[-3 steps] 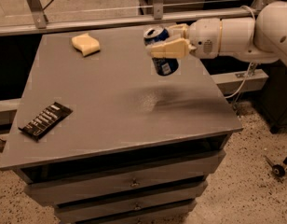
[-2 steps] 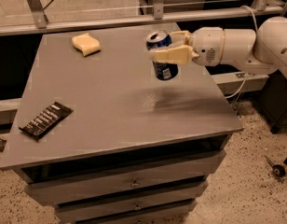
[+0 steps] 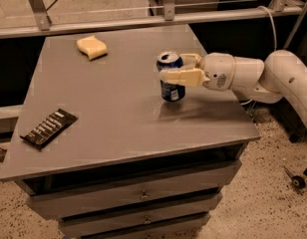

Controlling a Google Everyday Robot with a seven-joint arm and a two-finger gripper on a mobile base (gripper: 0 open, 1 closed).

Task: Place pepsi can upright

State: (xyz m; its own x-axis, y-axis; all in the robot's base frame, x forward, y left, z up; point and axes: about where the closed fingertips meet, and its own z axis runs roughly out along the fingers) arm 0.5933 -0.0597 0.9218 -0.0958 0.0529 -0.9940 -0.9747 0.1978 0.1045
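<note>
- The small blue cylindrical metal pepsi can (image 3: pixel 171 87), silver-topped and white-lettered, is held upright at the grey table's (image 3: pixel 108 108) right.
- It is clamped by the jaws of the cream gripper (image 3: pixel 173 68).

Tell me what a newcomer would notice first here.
The white arm reaches in from the right, its gripper closed around the upright blue pepsi can near the grey table's right edge; whether the can touches the top is unclear. Next come a yellow sponge toward the far left and a black snack packet at the near left edge.
</note>
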